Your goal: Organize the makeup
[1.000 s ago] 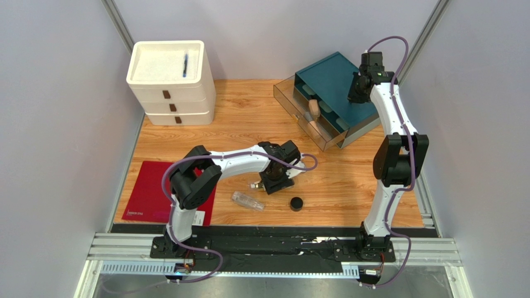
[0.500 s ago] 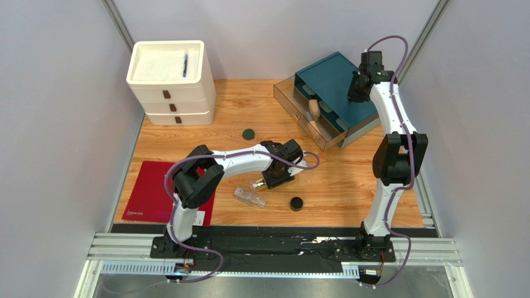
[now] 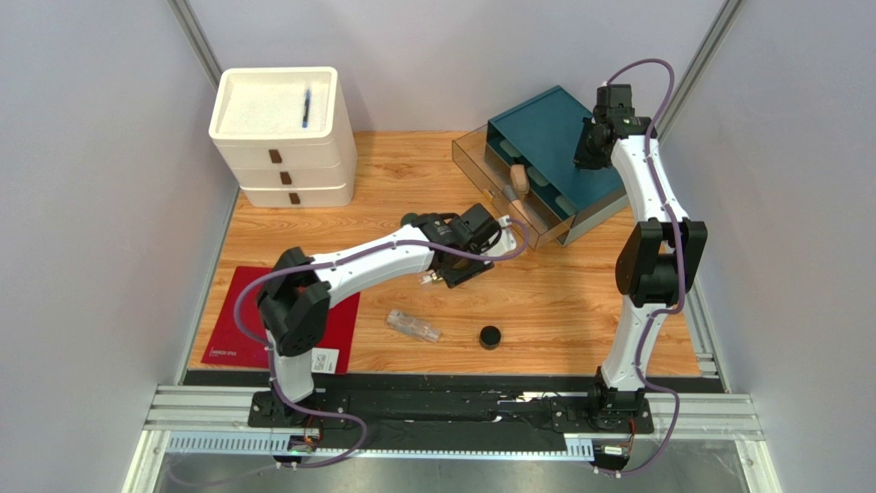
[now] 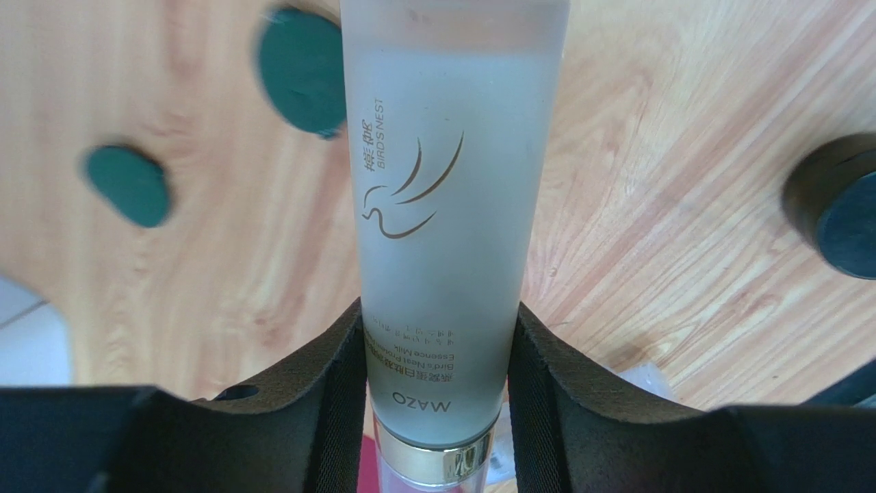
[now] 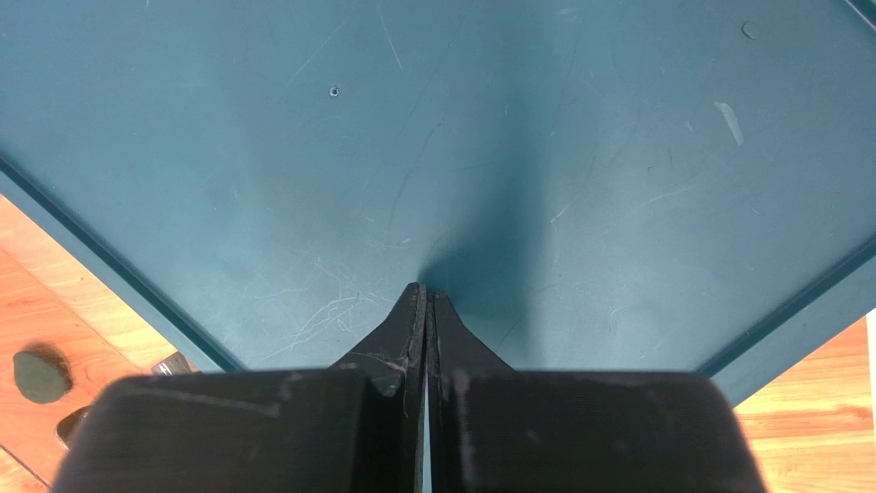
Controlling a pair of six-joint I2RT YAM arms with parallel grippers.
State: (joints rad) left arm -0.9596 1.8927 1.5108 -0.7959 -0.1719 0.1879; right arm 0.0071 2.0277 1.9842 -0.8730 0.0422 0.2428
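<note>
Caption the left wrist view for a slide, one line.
Left tool clamps a frosted gold-necked bottle over the wooden table, two dark-green discs and a black jar beyond.

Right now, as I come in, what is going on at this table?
The left claw is shut on a frosted cream bottle with a gold neck and holds it above the wooden table, where two dark-green discs lie. The right claw is shut and empty, its tips at the top of the teal drawer unit. A clear bottle and a black jar lie nearer the arms, not yet put away.
</note>
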